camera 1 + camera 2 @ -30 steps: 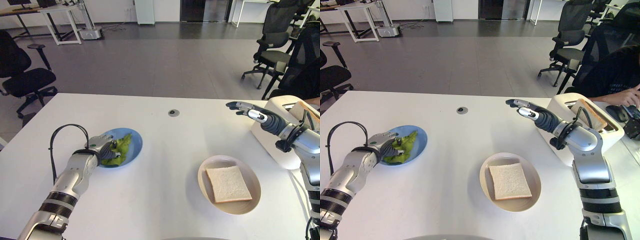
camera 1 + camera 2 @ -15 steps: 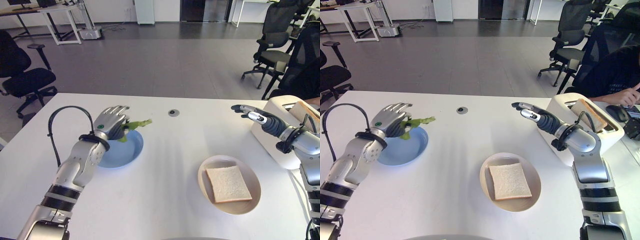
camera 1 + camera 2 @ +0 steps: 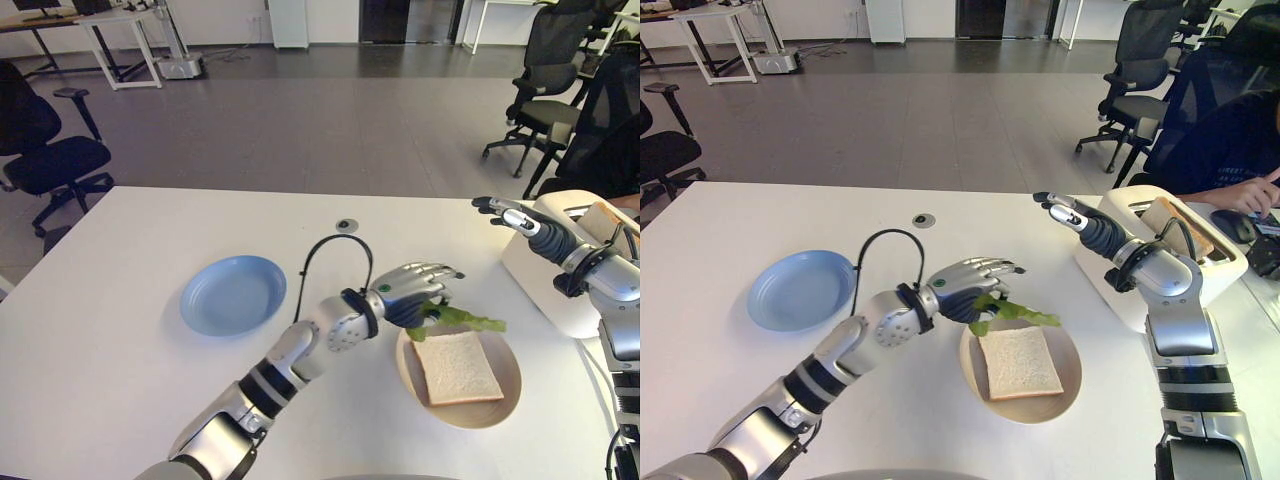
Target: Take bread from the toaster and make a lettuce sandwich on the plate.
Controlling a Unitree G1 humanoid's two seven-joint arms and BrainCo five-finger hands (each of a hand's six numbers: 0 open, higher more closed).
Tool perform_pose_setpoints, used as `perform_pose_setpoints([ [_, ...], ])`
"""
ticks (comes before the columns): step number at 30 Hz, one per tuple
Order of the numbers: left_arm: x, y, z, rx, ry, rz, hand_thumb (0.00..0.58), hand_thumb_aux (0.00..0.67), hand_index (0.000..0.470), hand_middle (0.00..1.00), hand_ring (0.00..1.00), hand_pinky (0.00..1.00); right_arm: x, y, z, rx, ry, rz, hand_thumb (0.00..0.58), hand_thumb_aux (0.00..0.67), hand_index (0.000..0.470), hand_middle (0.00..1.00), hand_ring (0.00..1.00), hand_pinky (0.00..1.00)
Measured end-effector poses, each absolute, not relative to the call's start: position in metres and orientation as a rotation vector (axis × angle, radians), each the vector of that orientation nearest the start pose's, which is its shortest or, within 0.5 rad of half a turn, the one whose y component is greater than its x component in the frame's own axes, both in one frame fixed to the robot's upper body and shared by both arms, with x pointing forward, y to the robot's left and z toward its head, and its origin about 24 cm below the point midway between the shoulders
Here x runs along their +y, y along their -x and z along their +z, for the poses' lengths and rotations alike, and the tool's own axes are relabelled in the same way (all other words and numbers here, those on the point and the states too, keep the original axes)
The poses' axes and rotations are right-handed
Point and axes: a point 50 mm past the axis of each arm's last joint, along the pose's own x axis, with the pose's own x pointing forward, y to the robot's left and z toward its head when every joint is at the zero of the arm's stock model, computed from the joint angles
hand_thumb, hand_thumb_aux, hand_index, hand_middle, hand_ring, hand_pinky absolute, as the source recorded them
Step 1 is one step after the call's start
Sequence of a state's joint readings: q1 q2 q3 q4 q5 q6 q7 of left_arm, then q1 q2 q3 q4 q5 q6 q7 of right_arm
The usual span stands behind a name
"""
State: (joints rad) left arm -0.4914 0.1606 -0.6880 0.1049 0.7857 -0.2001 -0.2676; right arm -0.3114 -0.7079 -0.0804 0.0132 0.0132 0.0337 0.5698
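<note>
Lettuce hangs from my left hand, fingers mostly spread, with the bread on the plate just below. I'm on the lettuce-laying step. Next, I'd judge: lower and let go. My right hand, spread and empty, is beside the toaster.

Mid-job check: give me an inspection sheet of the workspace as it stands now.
Surface: white table, with a small round grommet.
Job's things: bread slice lies on the beige plate; lettuce is held over its far edge; the toaster holds another slice.
Clutter: empty blue plate.
Hands: left hand holding lettuce; right hand open beside the toaster.
Cables: black cable loops at the left wrist.
Surroundings: office chairs, desk.
</note>
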Motion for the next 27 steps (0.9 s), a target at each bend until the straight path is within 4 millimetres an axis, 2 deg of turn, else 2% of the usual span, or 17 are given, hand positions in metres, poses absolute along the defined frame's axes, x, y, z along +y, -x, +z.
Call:
perform_pose_setpoints([
  [1,-0.02,-0.255,0.095,-0.634,-1.176,-0.966,0.573,0.599,0.42,0.0,0.0,0.0,-0.247,-0.295,0.165,-0.102,0.736,0.43,0.0,0.0,0.0,0.0,0.0,0.0],
  [2,-0.021,-0.254,0.093,-0.634,-1.185,-0.972,0.564,0.56,0.393,0.0,0.0,0.0,-0.247,-0.294,0.165,-0.102,0.736,0.43,0.0,0.0,0.0,0.0,0.0,0.0],
  [3,-0.022,-0.253,0.092,-0.637,-1.19,-0.978,0.58,0.67,0.47,0.0,0.0,0.0,-0.247,-0.294,0.164,-0.102,0.737,0.43,0.0,0.0,0.0,0.0,0.0,0.0],
  [7,-0.029,-0.246,0.081,-0.642,-1.227,-1.033,0.58,0.67,0.47,0.0,0.0,0.0,-0.247,-0.293,0.163,-0.099,0.736,0.431,0.0,0.0,0.0,0.0,0.0,0.0],
  [8,-0.03,-0.245,0.08,-0.64,-1.229,-1.041,0.574,0.604,0.424,0.0,0.0,0.0,-0.247,-0.293,0.163,-0.1,0.736,0.432,0.0,0.0,0.0,0.0,0.0,0.0],
  [9,-0.03,-0.244,0.078,-0.637,-1.232,-1.05,0.511,0.439,0.308,0.0,0.0,0.0,-0.247,-0.293,0.163,-0.1,0.735,0.432,0.0,0.0,0.0,0.0,0.0,0.0],
  [10,-0.031,-0.244,0.077,-0.636,-1.234,-1.055,0.427,0.326,0.229,0.0,0.0,0.0,-0.247,-0.293,0.163,-0.1,0.734,0.432,0.0,0.0,0.0,0.0,0.0,0.0],
  [11,-0.031,-0.243,0.077,-0.634,-1.235,-1.056,0.447,0.349,0.245,0.0,0.0,0.0,-0.247,-0.293,0.163,-0.1,0.734,0.432,0.0,0.0,0.0,0.0,0.0,0.0],
  [12,-0.03,-0.243,0.077,-0.631,-1.234,-1.058,0.415,0.313,0.219,0.0,0.0,0.0,-0.247,-0.293,0.162,-0.1,0.734,0.433,0.0,0.0,0.0,0.0,0.0,0.0],
  [13,-0.03,-0.243,0.076,-0.626,-1.231,-1.061,0.31,0.213,0.149,0.0,0.0,0.0,-0.246,-0.293,0.162,-0.1,0.733,0.433,0.0,0.0,0.0,0.0,0.0,0.0],
  [14,-0.03,-0.242,0.075,-0.621,-1.227,-1.065,0.307,0.21,0.147,0.0,0.0,0.0,-0.246,-0.293,0.162,-0.1,0.733,0.434,0.0,0.0,0.0,0.0,0.0,0.0],
  [16,-0.03,-0.242,0.074,-0.614,-1.226,-1.072,0.251,0.166,0.116,0.0,0.0,0.0,-0.246,-0.293,0.162,-0.1,0.733,0.435,0.0,0.0,0.0,0.0,0.0,0.0],
  [17,-0.029,-0.242,0.074,-0.613,-1.225,-1.072,0.112,0.068,0.048,0.0,0.0,0.0,-0.246,-0.293,0.162,-0.099,0.733,0.435,0.0,0.0,0.0,0.0,0.0,0.0],
  [18,-0.029,-0.242,0.075,-0.615,-1.224,-1.07,0.049,0.029,0.02,0.0,0.0,0.0,-0.246,-0.293,0.162,-0.099,0.733,0.435,0.0,0.0,0.0,0.0,0.0,0.0],
  [21,-0.029,-0.242,0.077,-0.622,-1.22,-1.062,0.0,0.0,0.0,0.0,0.0,0.0,-0.245,-0.294,0.161,-0.099,0.733,0.436,0.0,0.0,0.0,0.0,0.0,0.0],
  [27,-0.026,-0.245,0.084,-0.626,-1.182,-1.037,0.0,0.0,0.0,0.0,0.0,0.0,-0.245,-0.294,0.16,-0.098,0.731,0.437,0.0,0.0,0.0,0.0,0.0,0.0],
])
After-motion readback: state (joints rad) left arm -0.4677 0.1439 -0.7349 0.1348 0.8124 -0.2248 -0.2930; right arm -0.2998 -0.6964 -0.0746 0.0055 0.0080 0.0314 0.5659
